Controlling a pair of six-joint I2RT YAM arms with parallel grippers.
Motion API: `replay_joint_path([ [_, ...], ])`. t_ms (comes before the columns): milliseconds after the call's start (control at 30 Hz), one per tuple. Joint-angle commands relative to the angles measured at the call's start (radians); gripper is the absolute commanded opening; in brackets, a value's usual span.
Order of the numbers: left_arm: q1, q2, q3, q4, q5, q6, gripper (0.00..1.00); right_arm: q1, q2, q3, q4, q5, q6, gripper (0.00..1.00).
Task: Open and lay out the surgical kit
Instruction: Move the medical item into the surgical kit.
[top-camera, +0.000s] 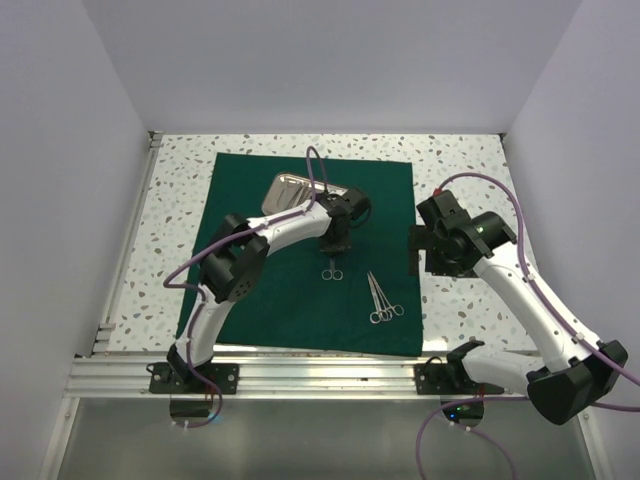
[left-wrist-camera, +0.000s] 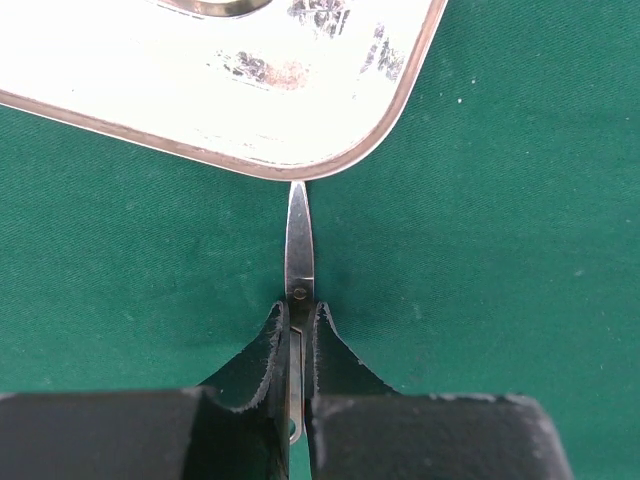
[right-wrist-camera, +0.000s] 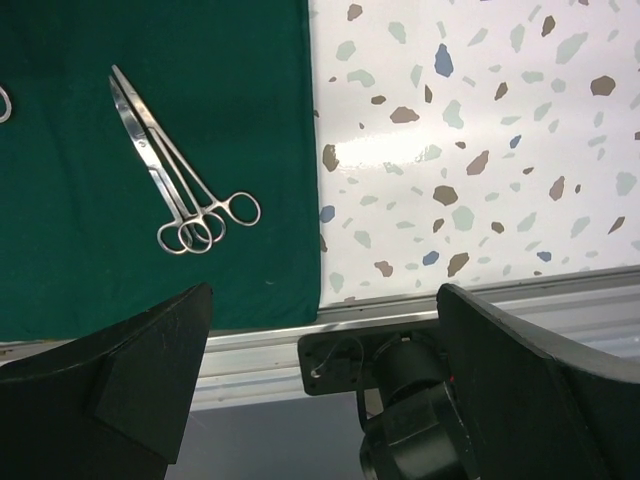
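As things lie now, I list each item by its place on the dark green drape (top-camera: 300, 300).

1. Drape: spread flat over the middle of the speckled table (top-camera: 470, 160), with its right edge straight and bare table beyond it.

2. Steel tray (top-camera: 295, 190): on the drape's far half, near the middle of the far edge, set at a slant to the drape's sides. It is shiny, with rounded corners and a raised rim.

3. Scissors (left-wrist-camera: 299, 250): at the drape's middle, just on the near side of the tray. The blades are closed and the tip is aimed at the tray's rim; I cannot tell whether it touches. The ring handles point toward the drape's near edge.

4. My left gripper (left-wrist-camera: 298, 330): over the drape's middle, clenched on the scissors, pinching the shanks just behind the pivot screw. Whether the scissors rest on the drape or hang clear of it I cannot tell.

5. Forceps (right-wrist-camera: 170, 170): two, ring-handled, in the drape's near right quarter. They lie side by side, tips toward the far edge and rings overlapping toward the near edge. Nothing is touching them.

6. My right gripper (right-wrist-camera: 325, 290): just beside the drape's right edge, fingers spread wide, grasping nothing.
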Motion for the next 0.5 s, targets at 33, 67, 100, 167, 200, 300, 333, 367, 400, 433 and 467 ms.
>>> replay_joint_path([
  [33,0.007,-0.014,-0.057,-0.010,0.052,0.013,0.00,-0.004,0.010,0.046,0.015,-0.005,0.015,0.98],
  [67,0.007,-0.023,-0.060,-0.014,0.057,0.013,0.00,-0.005,0.009,0.046,0.024,-0.007,0.015,0.98],
  [100,0.006,-0.039,-0.060,-0.017,0.068,0.012,0.00,-0.005,0.004,0.041,0.027,-0.012,0.015,0.98],
  [167,0.003,-0.056,-0.060,-0.031,0.080,0.003,0.00,-0.004,-0.002,0.032,0.044,-0.018,0.012,0.98],
  [200,-0.002,-0.075,-0.060,-0.037,0.086,-0.002,0.00,-0.004,-0.008,0.020,0.050,-0.028,0.010,0.98],
  [300,-0.019,-0.123,-0.071,-0.044,0.086,-0.031,0.00,-0.005,-0.008,0.000,0.073,-0.058,0.003,0.98],
  [333,-0.025,-0.132,-0.076,-0.044,0.088,-0.048,0.00,-0.005,-0.008,-0.003,0.077,-0.062,0.000,0.98],
  [367,-0.031,-0.140,-0.076,-0.044,0.091,-0.059,0.00,-0.005,-0.008,-0.005,0.087,-0.065,-0.005,0.98],
  [400,-0.043,-0.154,-0.083,-0.045,0.095,-0.069,0.00,-0.004,-0.008,-0.005,0.090,-0.068,-0.008,0.98],
  [433,-0.052,-0.161,-0.085,-0.045,0.099,-0.094,0.00,-0.004,-0.011,-0.003,0.093,-0.068,-0.013,0.98],
  [467,-0.062,-0.166,-0.087,-0.045,0.102,-0.106,0.00,-0.005,-0.014,0.001,0.093,-0.070,-0.014,0.98],
])
